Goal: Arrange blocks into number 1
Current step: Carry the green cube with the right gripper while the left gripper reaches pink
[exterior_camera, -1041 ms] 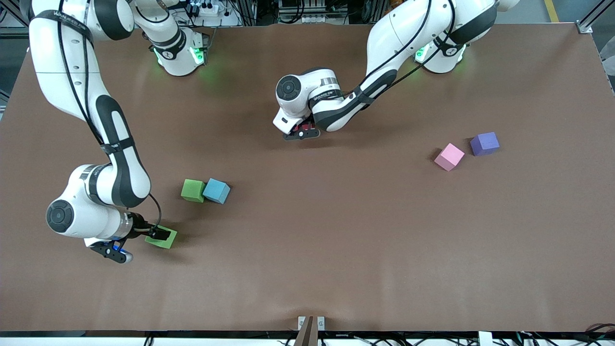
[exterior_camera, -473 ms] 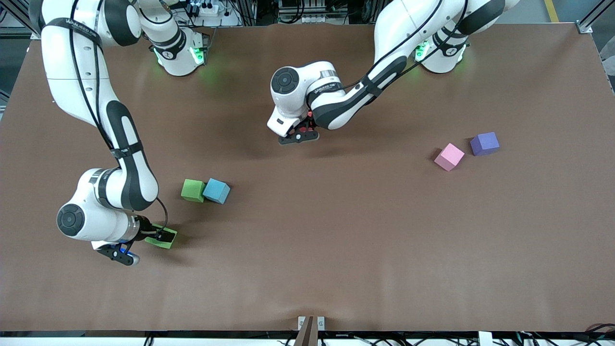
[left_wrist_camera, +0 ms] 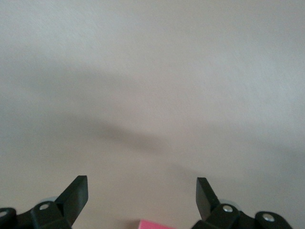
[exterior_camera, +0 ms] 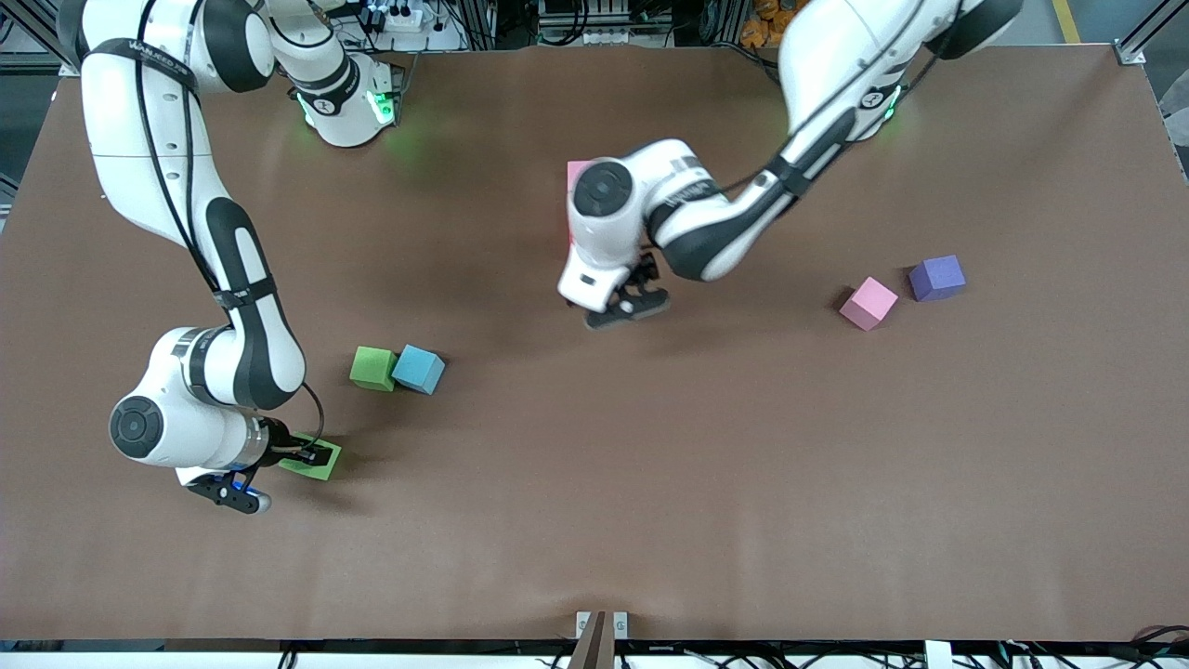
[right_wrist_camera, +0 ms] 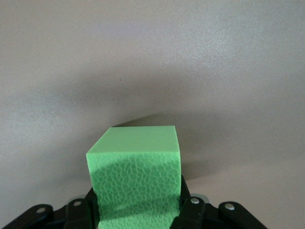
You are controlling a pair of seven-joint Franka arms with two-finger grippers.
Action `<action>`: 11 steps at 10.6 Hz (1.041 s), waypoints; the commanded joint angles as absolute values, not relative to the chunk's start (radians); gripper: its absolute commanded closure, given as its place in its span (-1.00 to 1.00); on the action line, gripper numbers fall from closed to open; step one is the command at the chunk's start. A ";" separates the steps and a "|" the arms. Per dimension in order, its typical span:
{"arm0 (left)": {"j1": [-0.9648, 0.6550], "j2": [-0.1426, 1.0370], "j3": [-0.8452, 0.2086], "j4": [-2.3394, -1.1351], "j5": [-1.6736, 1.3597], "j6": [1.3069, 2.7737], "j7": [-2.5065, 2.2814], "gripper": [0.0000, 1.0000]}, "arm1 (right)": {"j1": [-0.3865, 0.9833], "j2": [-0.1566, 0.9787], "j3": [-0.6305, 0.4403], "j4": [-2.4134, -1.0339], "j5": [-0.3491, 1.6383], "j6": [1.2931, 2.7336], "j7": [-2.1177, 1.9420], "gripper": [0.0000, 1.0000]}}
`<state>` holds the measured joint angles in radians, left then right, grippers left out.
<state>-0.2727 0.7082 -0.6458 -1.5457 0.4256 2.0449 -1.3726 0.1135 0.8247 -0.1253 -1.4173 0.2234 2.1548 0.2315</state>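
The right end effector (exterior_camera: pixel 311 455) is clamped on a light green block (right_wrist_camera: pixel 138 176), low on the worktop (exterior_camera: pixel 650 483) toward the right arm's end; the block's sides are pinched between the fingers (right_wrist_camera: pixel 78 212). The left end effector (exterior_camera: pixel 632 302) hangs over the bare middle of the worktop with its fingers (left_wrist_camera: pixel 76 193) spread wide and nothing between them.

At about two o'clock from the gripped block sit one darker green block (exterior_camera: pixel 373 368) and one blue block (exterior_camera: pixel 418 370), touching side by side. Toward the left arm's end lie one pink block (exterior_camera: pixel 868 303) and, just beside it at two o'clock, one purple block (exterior_camera: pixel 936 278). A second pink block (exterior_camera: pixel 576 172) shows partly at ten o'clock from the left arm's wrist.

Counted: two green, two pink, one blue, one purple.
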 commanded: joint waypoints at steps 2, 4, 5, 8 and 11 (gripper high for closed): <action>-0.146 0.689 -0.649 -1.586 0.419 1.978 -1.309 -1.00 | 0.121 0.842 -0.137 -1.384 0.256 2.138 0.209 -0.14; -0.065 0.687 -0.649 -1.620 0.423 1.967 -1.276 -1.00 | 0.135 0.804 -0.138 -1.385 0.258 2.137 0.207 -0.13; -0.023 0.674 -0.649 -1.652 0.423 1.967 -1.243 -1.00 | 0.158 0.767 -0.152 -1.394 0.255 2.134 0.207 -0.13; 0.118 0.595 -0.652 -1.797 0.433 1.977 -1.128 -1.00 | 0.216 0.630 -0.158 -1.423 0.241 2.063 0.212 -0.13; 0.240 0.478 -0.655 -1.987 0.445 2.069 -1.081 -1.00 | 0.334 0.488 -0.163 -1.550 0.241 2.062 0.218 -0.16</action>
<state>0.1817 0.5976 -0.6440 -1.8318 0.4313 2.0003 -1.0931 0.2678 0.5797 -0.1430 -1.4280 0.2301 2.0463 0.2243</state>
